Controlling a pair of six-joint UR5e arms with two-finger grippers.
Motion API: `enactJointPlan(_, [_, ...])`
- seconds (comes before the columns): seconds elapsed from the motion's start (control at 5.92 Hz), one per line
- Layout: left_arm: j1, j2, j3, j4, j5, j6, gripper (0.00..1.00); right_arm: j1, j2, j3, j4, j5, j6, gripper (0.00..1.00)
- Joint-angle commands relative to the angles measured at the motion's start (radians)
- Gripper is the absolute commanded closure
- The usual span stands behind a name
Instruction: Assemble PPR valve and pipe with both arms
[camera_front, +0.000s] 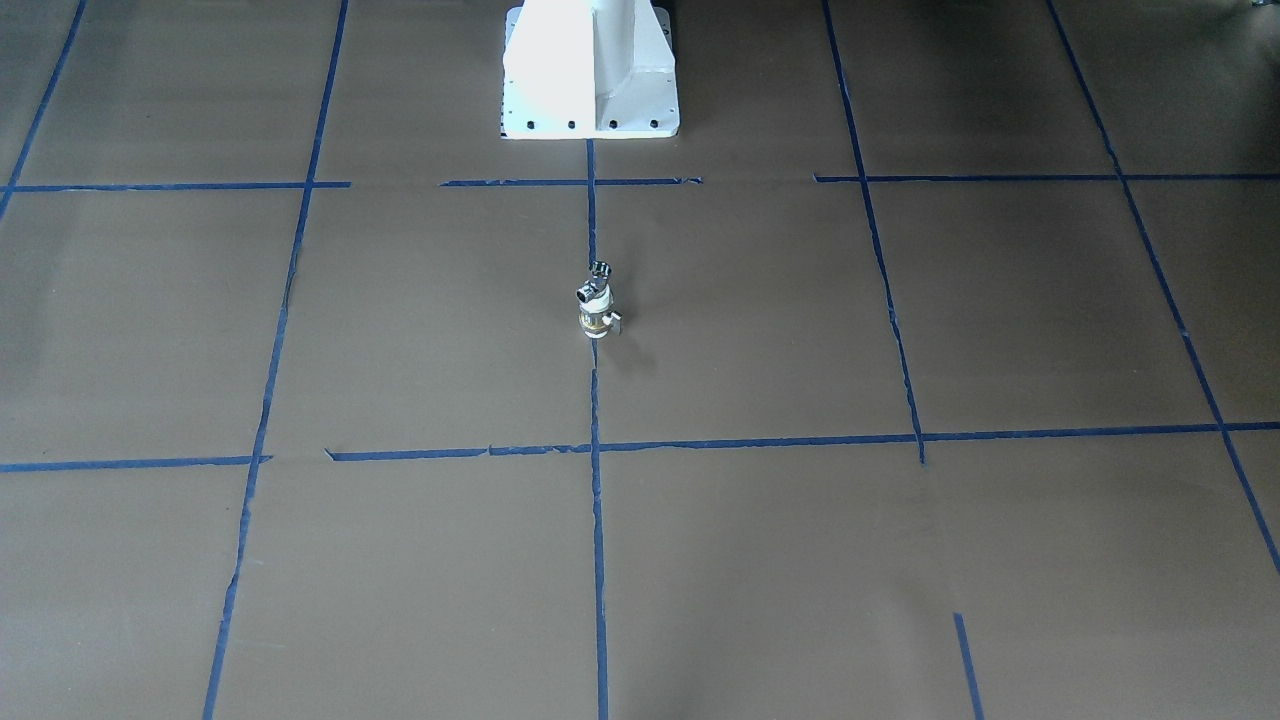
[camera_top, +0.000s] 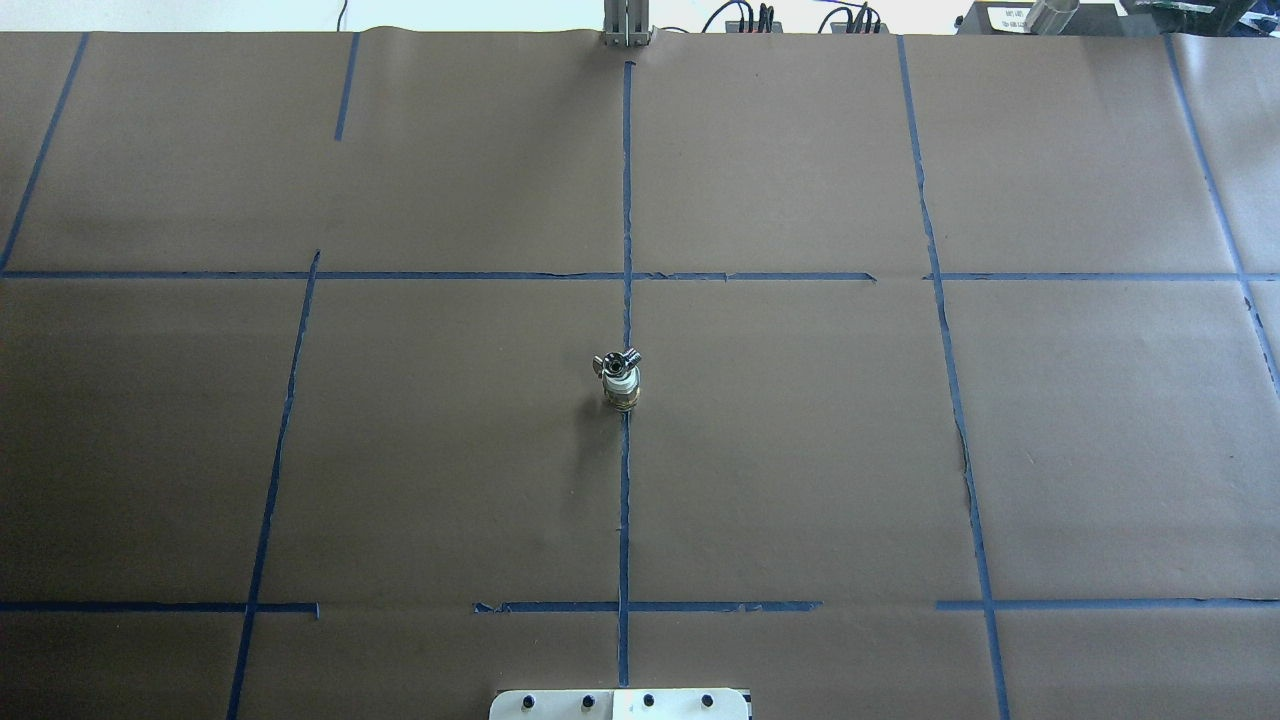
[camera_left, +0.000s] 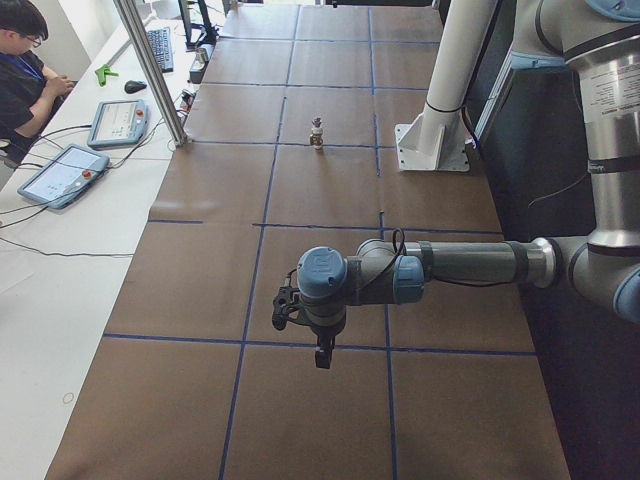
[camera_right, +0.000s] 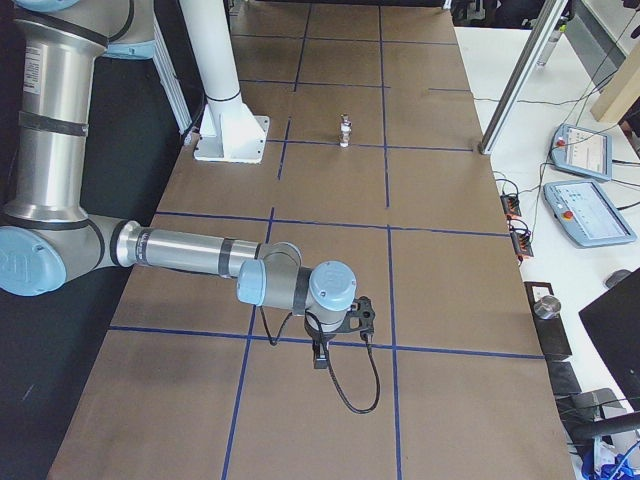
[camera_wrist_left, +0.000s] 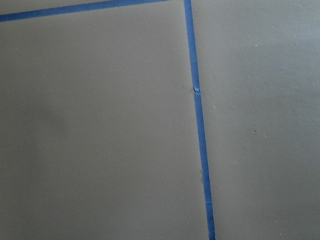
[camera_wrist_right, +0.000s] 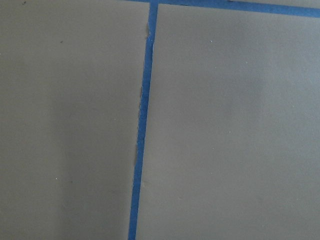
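The PPR valve (camera_front: 597, 318), white with a brass band and a small side tab, stands upright on the table's middle tape line. The chrome bent pipe (camera_front: 594, 283) sits on top of it, joined to its upper end. Both also show in the overhead view, the pipe (camera_top: 617, 362) above the valve (camera_top: 621, 390). My left gripper (camera_left: 322, 355) shows only in the exterior left view, pointing down over the table, far from the parts. My right gripper (camera_right: 320, 355) shows only in the exterior right view, likewise far away. I cannot tell whether either is open or shut. Both wrist views show only brown paper and blue tape.
The white robot pedestal (camera_front: 590, 70) stands at the table's robot-side edge. Blue tape lines cross the brown paper. An aluminium post (camera_left: 150, 70), teach pendants (camera_left: 60, 172) and a seated operator (camera_left: 25, 60) are along the far side.
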Motion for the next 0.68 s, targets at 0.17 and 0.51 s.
enactJointPlan(0.17, [0.002,-0.001,-0.002,0.0,-0.002,0.0,0.0,0.0,0.002,-0.003,0.0,0.014,-0.001,0.0])
enactJointPlan(0.51, [0.002,-0.004,0.0,-0.002,-0.002,0.0,0.0,0.0,0.002,-0.003,0.0,0.014,-0.001,0.0])
